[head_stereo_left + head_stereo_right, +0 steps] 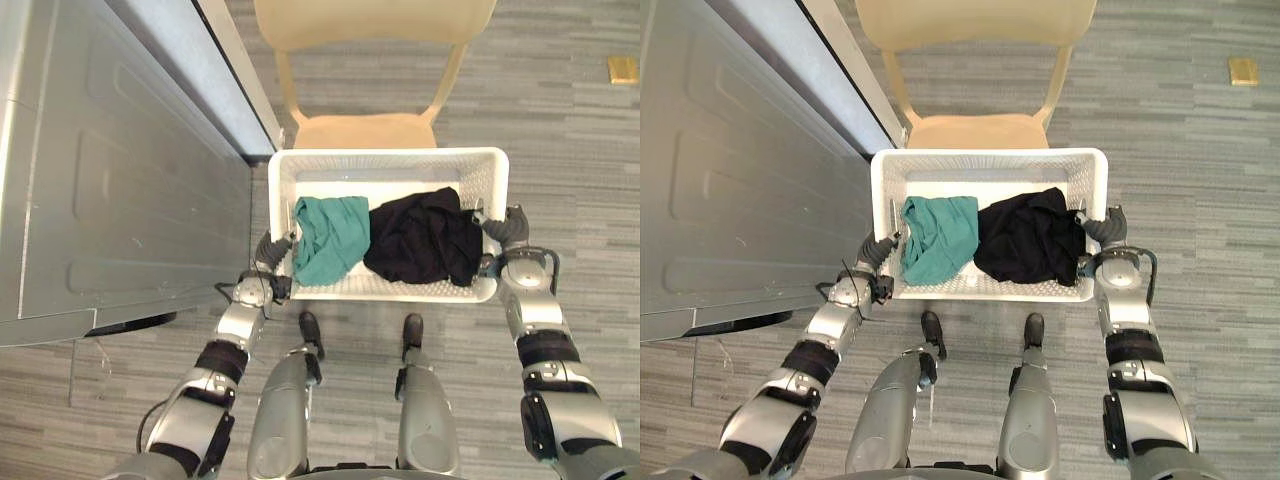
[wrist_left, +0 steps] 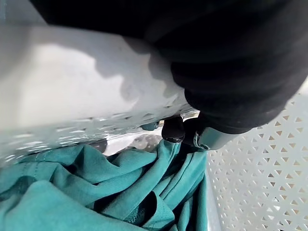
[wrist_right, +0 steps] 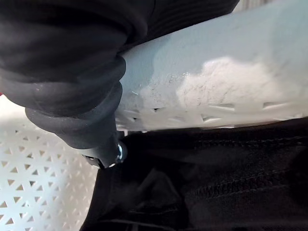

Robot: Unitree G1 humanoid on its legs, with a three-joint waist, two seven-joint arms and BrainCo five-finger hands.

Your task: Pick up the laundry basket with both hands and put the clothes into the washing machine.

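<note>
While the grey washing machine (image 1: pixel 120 170) stands at the robot's left side, a beige chair (image 1: pixel 365 130) stands in front on the striped floor (image 1: pixel 560 140). The white laundry basket (image 1: pixel 400 157) is just before the chair seat, between the two arms. Inside it a black garment (image 1: pixel 425 238) lies at the right, touching a teal garment (image 1: pixel 328 238) at the left. The left robot hand (image 1: pixel 274 247) and the right robot hand (image 1: pixel 510 228) are each clamped on a side rim, with fingers (image 2: pixel 173 129) hooked inside.
</note>
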